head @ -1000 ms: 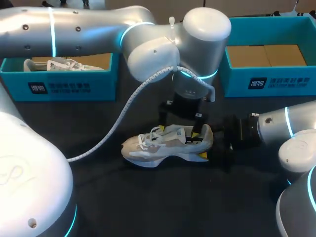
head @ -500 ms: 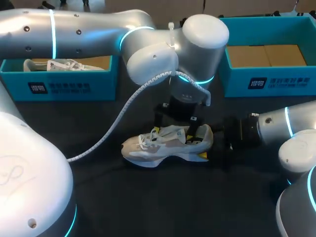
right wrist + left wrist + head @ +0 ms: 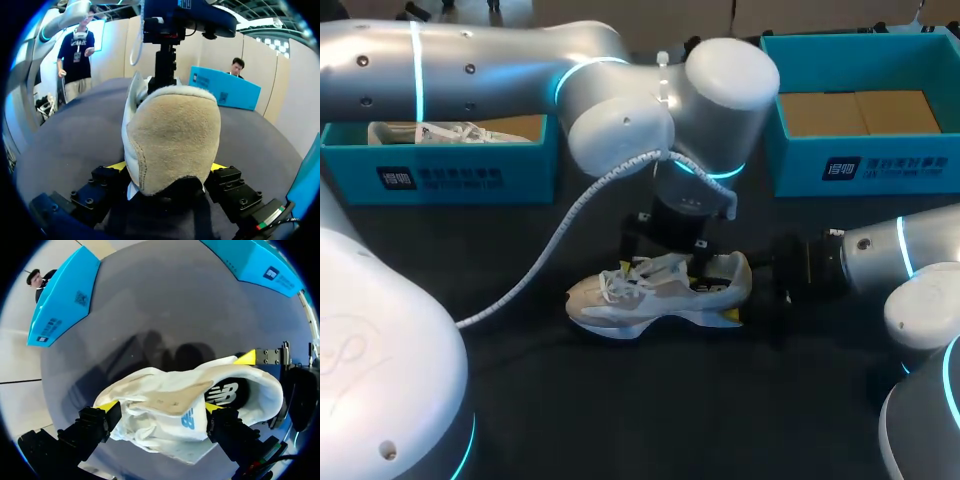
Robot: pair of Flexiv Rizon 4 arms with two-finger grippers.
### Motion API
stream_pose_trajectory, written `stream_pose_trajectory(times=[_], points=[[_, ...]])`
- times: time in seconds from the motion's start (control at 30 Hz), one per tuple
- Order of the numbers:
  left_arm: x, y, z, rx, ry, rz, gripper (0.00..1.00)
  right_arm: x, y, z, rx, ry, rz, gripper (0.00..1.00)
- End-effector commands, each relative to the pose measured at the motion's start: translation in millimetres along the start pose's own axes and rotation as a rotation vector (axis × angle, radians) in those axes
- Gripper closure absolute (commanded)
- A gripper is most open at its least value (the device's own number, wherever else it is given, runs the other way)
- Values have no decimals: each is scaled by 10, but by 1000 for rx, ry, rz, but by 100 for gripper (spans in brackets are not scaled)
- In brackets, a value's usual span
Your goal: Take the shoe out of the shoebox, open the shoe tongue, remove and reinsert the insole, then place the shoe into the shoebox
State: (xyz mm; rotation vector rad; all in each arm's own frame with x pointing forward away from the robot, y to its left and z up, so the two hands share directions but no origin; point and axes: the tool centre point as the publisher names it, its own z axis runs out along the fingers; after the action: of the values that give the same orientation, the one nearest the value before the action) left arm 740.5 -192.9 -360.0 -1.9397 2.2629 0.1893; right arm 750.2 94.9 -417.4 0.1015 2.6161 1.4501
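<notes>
On table [image 3: 620, 400], right fingers [image 3: 116, 166] clamped on shoe [image 3: 650, 295], left fingers [image 3: 107, 406] spread astride it, left wrist shows insole [image 3: 227, 392]

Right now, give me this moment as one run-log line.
shoe on table | right gripper shut on heel | left gripper open, astride tongue | insole inside

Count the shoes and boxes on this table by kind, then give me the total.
White lace-up shoes: 2 (one on the table, one in the left box)
Teal rectangular shoeboxes: 2
Total: 4
</notes>
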Motion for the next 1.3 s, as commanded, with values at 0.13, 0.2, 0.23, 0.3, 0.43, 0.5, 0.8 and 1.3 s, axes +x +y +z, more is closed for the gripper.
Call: stream_pose_trajectory(times=[0.13, 0.2, 0.23, 0.3, 0.43, 0.5, 0.8, 1.3], points=[[-168, 3, -63, -11, 29, -12, 0, 5, 2, 61, 7, -2, 1, 100], [-196, 0, -90, -16, 39, -16, 1, 5, 2, 61, 7, -2, 1, 100], [-206, 1, -100, -19, 43, -15, 3, 5, 2, 61, 7, -2, 1, 100], [-235, 4, -130, -24, 53, -16, 15, 5, 2, 61, 7, -2, 1, 100], [-266, 12, -187, -26, 72, -17, 45, 5, 2, 61, 7, -2, 1, 100], [-281, 20, -215, -35, 84, -16, 54, 5, 2, 61, 7, -2, 1, 100], [-333, 138, -332, -85, 145, 30, 99, 5, 2, 61, 7, -2, 1, 100], [-672, 245, -412, -103, 219, 60, 100, 5, 2, 61, 7, -2, 1, 100]])
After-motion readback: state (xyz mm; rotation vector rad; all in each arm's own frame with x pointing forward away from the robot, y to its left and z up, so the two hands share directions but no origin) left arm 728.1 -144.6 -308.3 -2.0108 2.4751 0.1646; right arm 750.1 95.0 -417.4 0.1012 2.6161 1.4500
